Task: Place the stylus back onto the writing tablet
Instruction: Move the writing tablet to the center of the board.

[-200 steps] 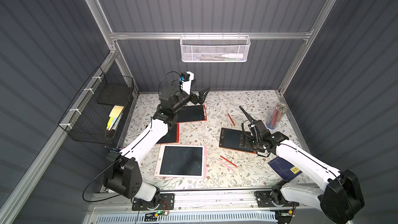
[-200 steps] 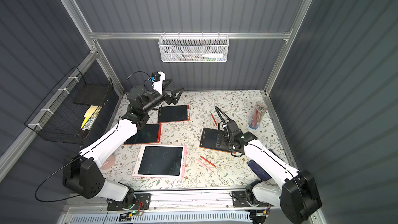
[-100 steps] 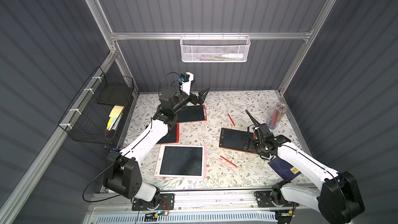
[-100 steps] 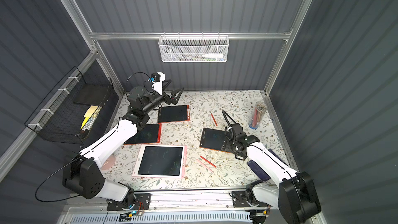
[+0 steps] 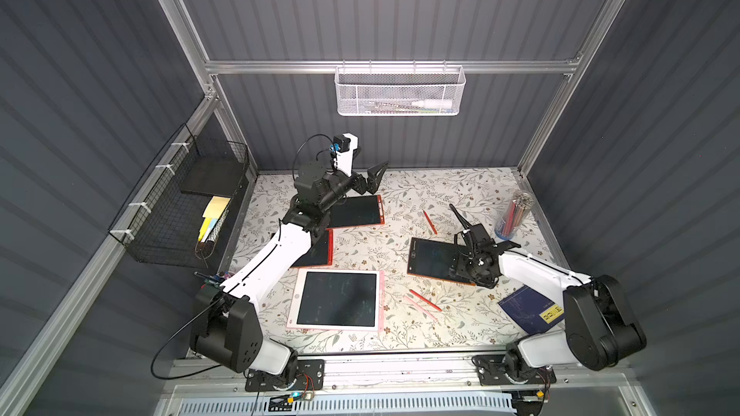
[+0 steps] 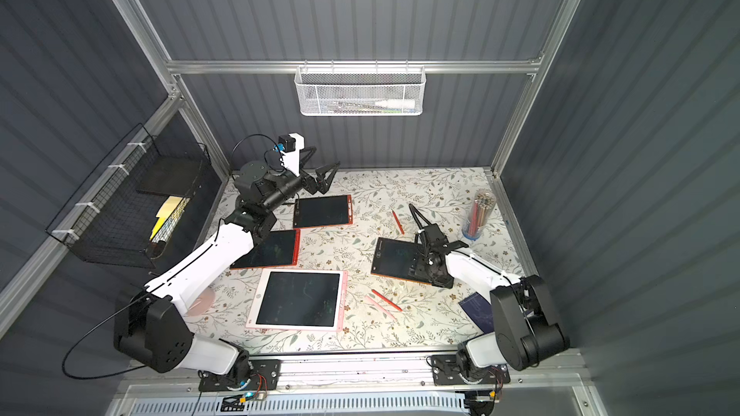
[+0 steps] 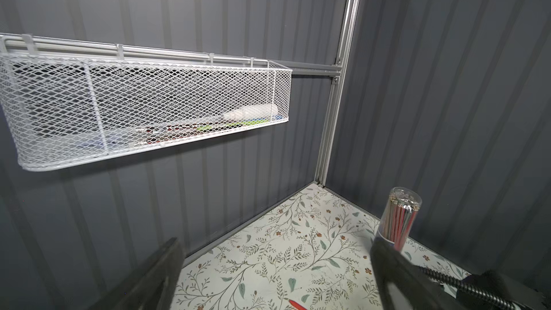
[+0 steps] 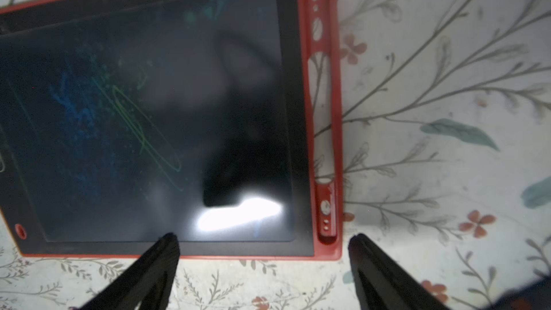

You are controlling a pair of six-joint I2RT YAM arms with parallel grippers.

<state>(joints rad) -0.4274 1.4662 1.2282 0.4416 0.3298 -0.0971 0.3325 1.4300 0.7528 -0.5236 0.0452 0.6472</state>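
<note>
In both top views, the right gripper (image 5: 464,270) hung low over the right end of the red-framed writing tablet (image 5: 432,258), and the left gripper (image 5: 376,173) stood raised near the back wall. A red stylus (image 5: 425,300) lay on the floral surface (image 5: 460,190) just in front of that tablet, beside a pink stylus (image 5: 416,306). A second red stylus (image 5: 430,222) lay behind it.

In the left wrist view, the jaws were spread and empty.

In the right wrist view, the jaws were also spread, holding nothing, by the tablet's empty stylus slot (image 8: 323,114).

We judged the pickup not yet begun. Next, the right arm would need to reach a red stylus and pinch its thin shaft close to the surface.
</note>
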